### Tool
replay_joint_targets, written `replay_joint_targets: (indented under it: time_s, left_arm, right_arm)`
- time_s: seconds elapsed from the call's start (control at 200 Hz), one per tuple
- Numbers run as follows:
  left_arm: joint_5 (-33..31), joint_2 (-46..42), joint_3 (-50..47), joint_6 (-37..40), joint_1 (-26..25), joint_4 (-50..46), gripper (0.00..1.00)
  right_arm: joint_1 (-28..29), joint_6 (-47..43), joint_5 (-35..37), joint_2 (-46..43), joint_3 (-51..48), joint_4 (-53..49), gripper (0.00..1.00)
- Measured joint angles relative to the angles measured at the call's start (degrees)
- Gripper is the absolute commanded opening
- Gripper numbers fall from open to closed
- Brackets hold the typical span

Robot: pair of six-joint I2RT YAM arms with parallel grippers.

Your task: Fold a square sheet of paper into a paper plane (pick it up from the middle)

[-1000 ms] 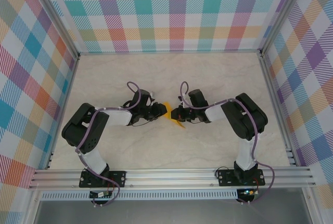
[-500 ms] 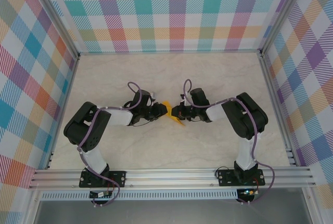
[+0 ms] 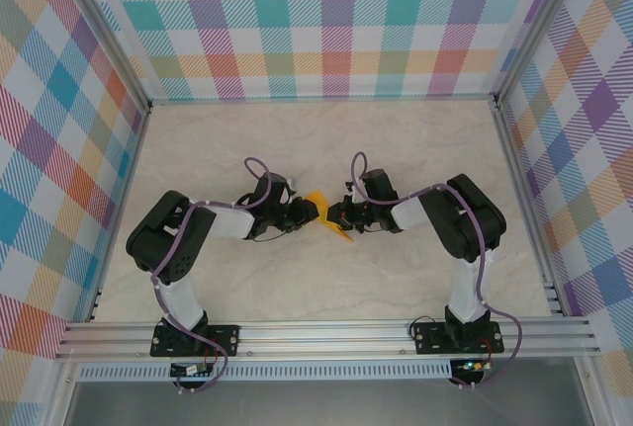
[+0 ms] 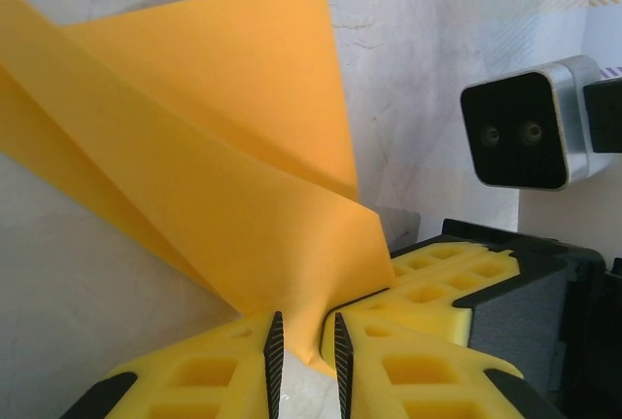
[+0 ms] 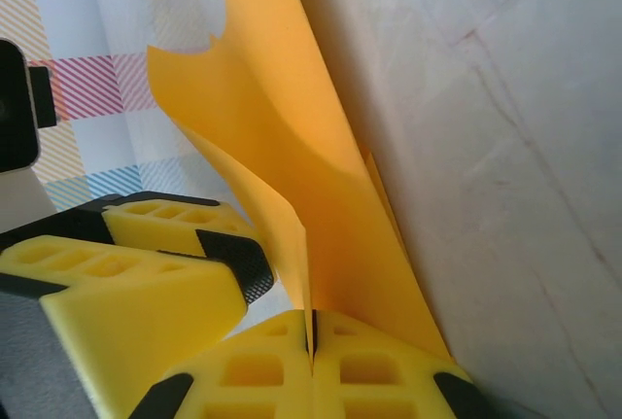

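Paper (image 3: 317,200) is hanging mid-surface (image 3: 297,139), pinched by the right end effector only. It's partly folded, w/ one flap fanning toward the far side and a tip poking toward the near side. Can't tell whether that low tip is touching the surface.

It's looking v. light, thin and floppy. From the right wrist the paper (image 5: 282,137) is bowing in a soft curve, so it's prob going to sag, crumple or tear if anything's tugging hard. It's smooth too, so a weak pinch risks slipping. Best hold, imo, is on the crease or the stacked layers near the middle, where it's stiffest, not on a loose single edge.

Left end effector (image 3: 309,213) is running narrow, jaws part open and not gripping the sheet. Right end effector (image 3: 334,216) is clamping right down, w/ the paper's edge caught in the seam between its fingers.

Both arms are reaching inward w/ elbows bent out to the sides. Wrists are sitting low, facing each other almost tip to tip.
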Motion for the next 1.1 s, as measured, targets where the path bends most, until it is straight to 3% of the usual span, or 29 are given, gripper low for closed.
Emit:
replay_joint_targets:
  time_s: [0.605, 0.95, 1.1]
  left_arm:
    - [0.42, 1.92, 1.88, -0.42, -0.20, 1.05, 0.19]
    - [-1.27, 3.78, 5.44, -0.46, -0.66, -4.35, 0.17]
    - [-1.97, 3.82, 6.23, -0.61, -0.74, -6.12, 0.16]
  right_arm:
    - [-0.20, 0.13, -0.81, 0.52, 1.36, -1.95, 0.00]
    - [-0.20, -0.50, -0.72, 0.57, 1.99, -3.19, 0.00]
    - [-0.20, -0.90, -0.74, 0.57, 2.40, -4.09, 0.09]
